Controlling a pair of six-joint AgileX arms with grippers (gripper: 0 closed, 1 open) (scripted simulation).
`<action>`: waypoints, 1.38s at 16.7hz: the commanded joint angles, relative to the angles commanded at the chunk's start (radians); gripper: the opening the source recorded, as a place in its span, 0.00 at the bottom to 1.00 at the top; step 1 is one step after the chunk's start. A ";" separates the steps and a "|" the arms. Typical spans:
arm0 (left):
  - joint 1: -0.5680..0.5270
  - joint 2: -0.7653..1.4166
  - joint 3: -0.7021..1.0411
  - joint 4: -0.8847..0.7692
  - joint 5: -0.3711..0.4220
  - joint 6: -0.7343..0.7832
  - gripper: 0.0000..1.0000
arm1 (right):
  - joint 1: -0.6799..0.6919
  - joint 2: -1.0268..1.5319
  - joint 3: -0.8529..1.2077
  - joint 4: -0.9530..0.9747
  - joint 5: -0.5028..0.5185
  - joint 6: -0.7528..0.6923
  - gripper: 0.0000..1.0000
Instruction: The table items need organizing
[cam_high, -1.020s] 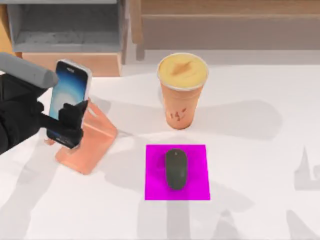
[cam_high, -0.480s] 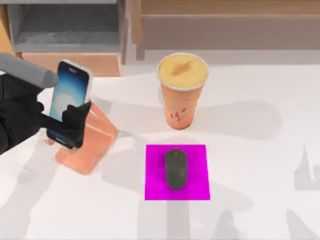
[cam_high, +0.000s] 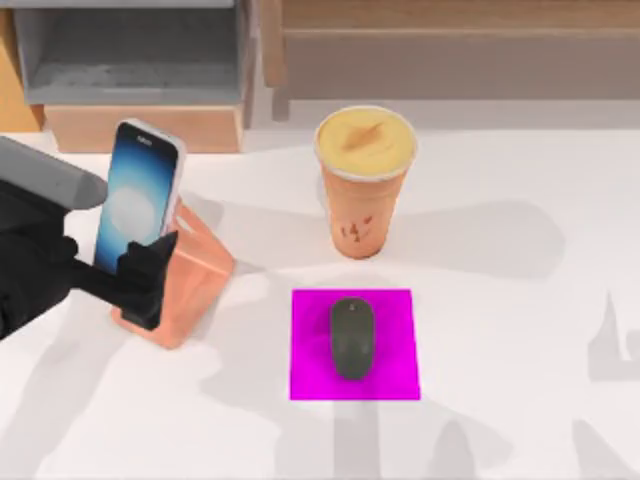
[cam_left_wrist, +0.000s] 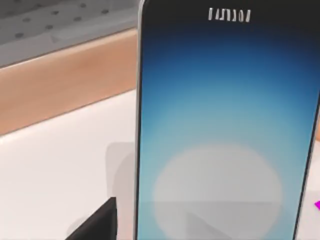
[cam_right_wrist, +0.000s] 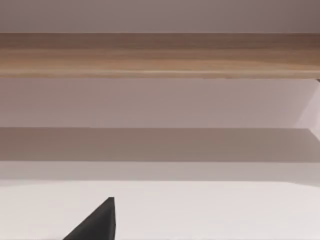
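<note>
Top view: the left gripper (cam_high: 128, 272) sits at the table's left side, its dark fingers (cam_high: 150, 270) drawing back from the lower part of the phone (cam_high: 138, 195). The phone stands tilted, screen up, its bottom end down at the orange stand (cam_high: 190, 275); I judge it is no longer held and already rests in the stand. The cup (cam_high: 364, 180) stands upright near the middle back, well apart from the phone. In front of it the mouse (cam_high: 352, 337) lies centred on a magenta pad (cam_high: 400, 375), apparently already in place. The table (cam_high: 520, 300) is bare on its right half, so there is wide room there; on the left, the stand sits near the table's back edge and a wooden shelf (cam_high: 140, 125), which leaves less room behind the phone.

Left wrist view: the phone (cam_left_wrist: 225, 125) stands close in, screen glowing blue, with 1 dark finger tip (cam_left_wrist: 100, 222) beside its edge and white table (cam_left_wrist: 60, 160) behind.

Right wrist view: the right arm is parked off to the side; 1 dark finger tip (cam_right_wrist: 97, 222) shows over white table (cam_right_wrist: 225, 210), and I cannot tell how far its fingers stand apart.
</note>
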 joint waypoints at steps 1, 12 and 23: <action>0.000 0.000 0.000 0.000 0.000 0.000 1.00 | 0.000 0.000 0.000 0.000 0.000 0.000 1.00; 0.079 -0.295 -0.125 -0.020 -0.059 -0.040 1.00 | 0.000 0.000 0.000 0.000 0.000 0.000 1.00; 0.246 -0.943 -0.410 -0.071 -0.196 -0.120 1.00 | 0.000 0.000 0.000 0.000 0.000 0.000 1.00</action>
